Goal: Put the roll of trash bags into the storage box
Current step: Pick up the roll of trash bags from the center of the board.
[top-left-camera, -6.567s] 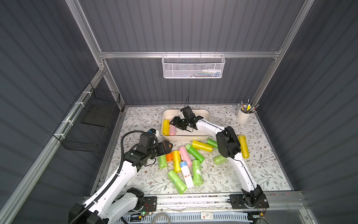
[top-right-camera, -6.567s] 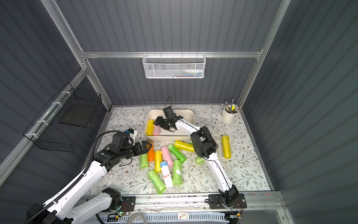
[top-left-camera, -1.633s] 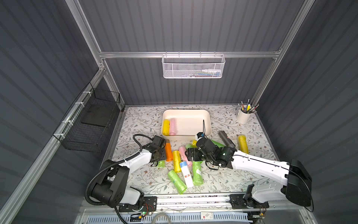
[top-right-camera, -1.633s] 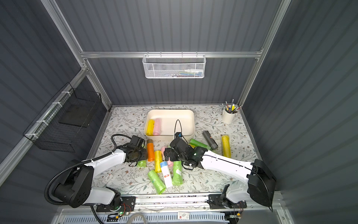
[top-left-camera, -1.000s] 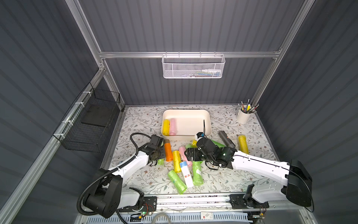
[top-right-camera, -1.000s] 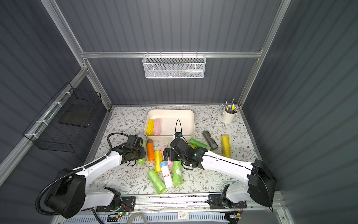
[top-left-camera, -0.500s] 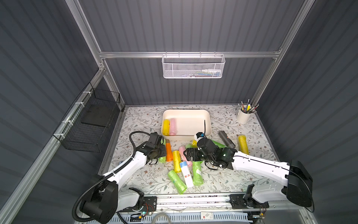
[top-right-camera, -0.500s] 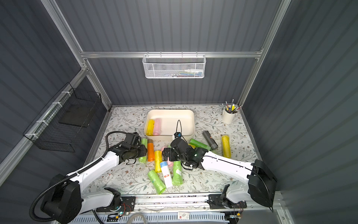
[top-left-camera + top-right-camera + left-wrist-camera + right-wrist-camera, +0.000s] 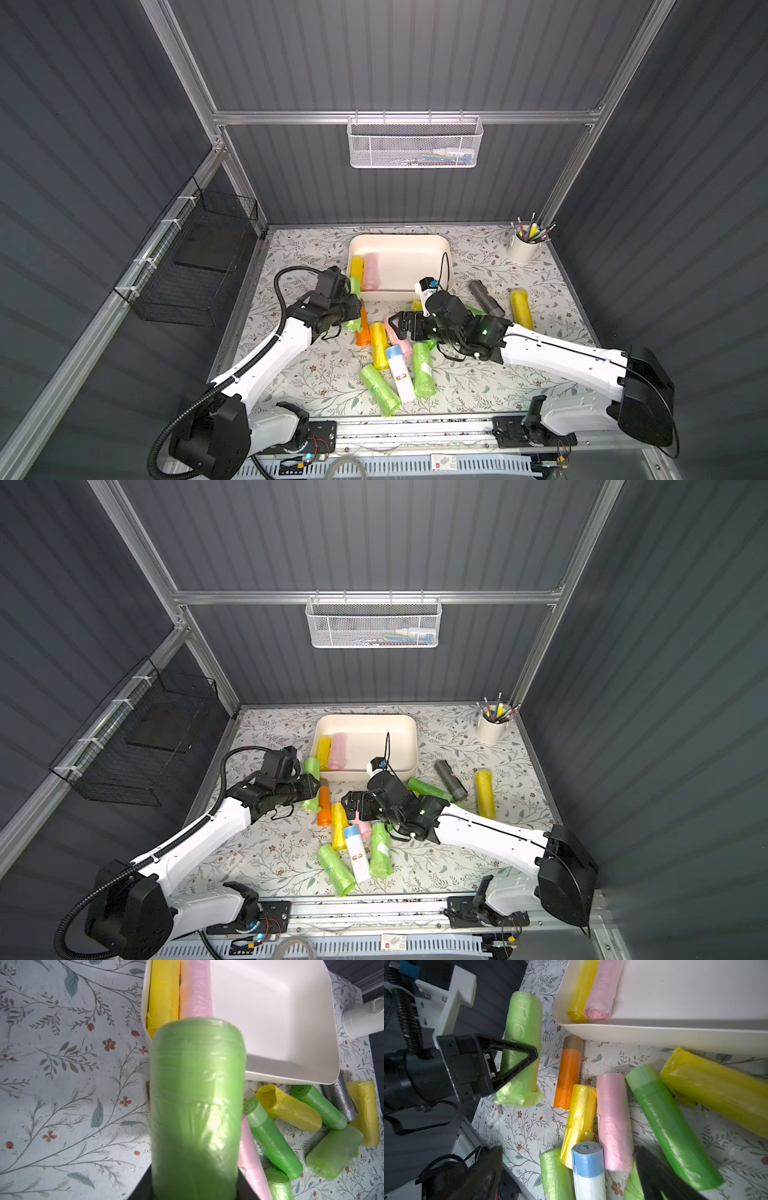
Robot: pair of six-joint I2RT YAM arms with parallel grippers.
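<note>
Clock as in the top views, 12 = back wall.

**Change:** over the last second and a half the left gripper (image 9: 352, 307) has lifted the light-green roll (image 9: 354, 286) off the mat (image 9: 316, 374) and carried it toward 12–1 o'clock. It was lying at the pile's 9 o'clock edge, beside the orange roll (image 9: 363, 332). Now it's in the air with its far tip at the storage box's (image 9: 411, 262) 7 o'clock corner. The jaws are clamped across the roll, nearer its ragged end. The right gripper (image 9: 395, 328) hasn't moved: jaws wide apart, over the loose pink roll (image 9: 612, 1122) in the pile, holding nothing.

**Meaning:** pick done, carry partway. The roll isn't in the box yet, and I can't tell if the tip has cleared the rim. My read: a bit more travel toward 1 o'clock, then release.

**Orientation:** long axis runs about 12–6. I can't tell whether it's level or nose-up. The clean end points to 12, at the box. The loose-flap end points to 6. That's parallel to the boxed yellow roll (image 9: 357, 266) and boxed pink roll (image 9: 370, 270) lying along the box's 9 o'clock wall, so probably no wrist turn is needed. The free floor is on their 3 o'clock side.
</note>
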